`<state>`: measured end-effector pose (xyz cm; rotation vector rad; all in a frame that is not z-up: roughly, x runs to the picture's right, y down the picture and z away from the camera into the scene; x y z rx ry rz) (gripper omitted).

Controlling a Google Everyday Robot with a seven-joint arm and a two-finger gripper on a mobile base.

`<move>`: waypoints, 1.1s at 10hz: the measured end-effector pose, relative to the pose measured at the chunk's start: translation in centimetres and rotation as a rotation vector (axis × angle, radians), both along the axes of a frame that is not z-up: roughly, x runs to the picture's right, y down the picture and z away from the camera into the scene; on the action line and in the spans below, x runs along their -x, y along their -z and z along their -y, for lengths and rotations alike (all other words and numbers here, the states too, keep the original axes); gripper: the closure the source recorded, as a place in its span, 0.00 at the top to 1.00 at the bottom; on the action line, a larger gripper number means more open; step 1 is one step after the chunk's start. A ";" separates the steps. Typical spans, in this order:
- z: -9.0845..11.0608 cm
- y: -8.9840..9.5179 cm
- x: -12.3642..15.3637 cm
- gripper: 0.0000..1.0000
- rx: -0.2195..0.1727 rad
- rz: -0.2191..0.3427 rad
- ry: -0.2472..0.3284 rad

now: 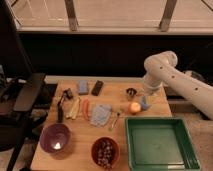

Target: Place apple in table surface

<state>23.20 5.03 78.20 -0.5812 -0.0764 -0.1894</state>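
Claw (144, 98) just beside apple (134, 107) on table surface (82, 139)

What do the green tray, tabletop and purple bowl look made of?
Green tray: probably moulded plastic; uniform colour, faint sheen. Table surface: wood or wood laminate, light brown, smooth, plain. Purple bowl: likely glossy plastic; bright highlight inside. Hand sits by the apple and blue cup.

Round yellow-orange apple (134, 107) on the light wooden tabletop (81, 137) — behind the green plastic tray (160, 120); hand (147, 95) just right, above.
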 end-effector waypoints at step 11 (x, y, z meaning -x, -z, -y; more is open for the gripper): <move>-7.7 -9.0 4.5 0.65 0.094 0.070 0.065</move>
